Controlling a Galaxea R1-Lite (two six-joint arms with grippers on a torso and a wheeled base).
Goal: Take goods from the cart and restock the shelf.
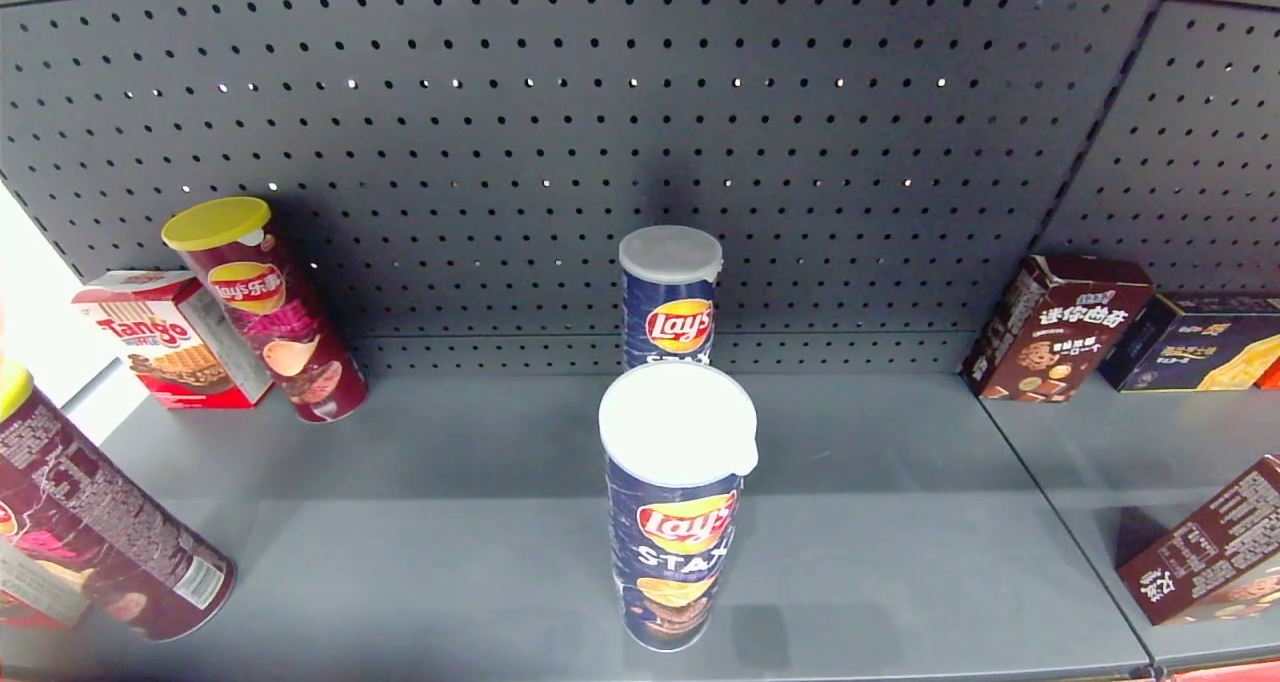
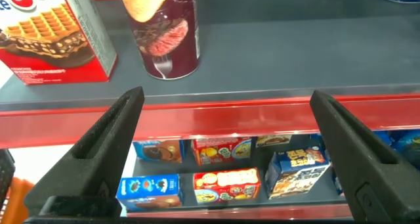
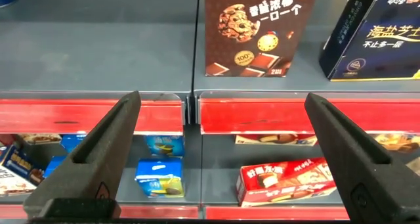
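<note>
Two navy chip cans stand in a line mid-shelf: the front can (image 1: pixel 677 522) with a white lid, the rear can (image 1: pixel 669 297) by the pegboard. A maroon can with a yellow lid (image 1: pixel 272 312) and a red wafer box (image 1: pixel 170 337) stand at the back left. Another maroon can (image 1: pixel 95 522) is at the front left, also seen as the maroon can (image 2: pixel 164 30) beside a wafer box (image 2: pixel 56 33). My left gripper (image 2: pixel 226 155) is open, below the shelf's red front edge (image 2: pixel 216 112). My right gripper (image 3: pixel 223 155) is open in front of a brown cookie box (image 3: pixel 256 27).
The grey shelf (image 1: pixel 880 522) has bare room on both sides of the navy cans. Brown cookie boxes (image 1: pixel 1055 327) (image 1: pixel 1205 547) and a dark blue box (image 1: pixel 1195 352) stand on the right. A lower shelf holds several small snack boxes (image 2: pixel 226 184) (image 3: pixel 289 181).
</note>
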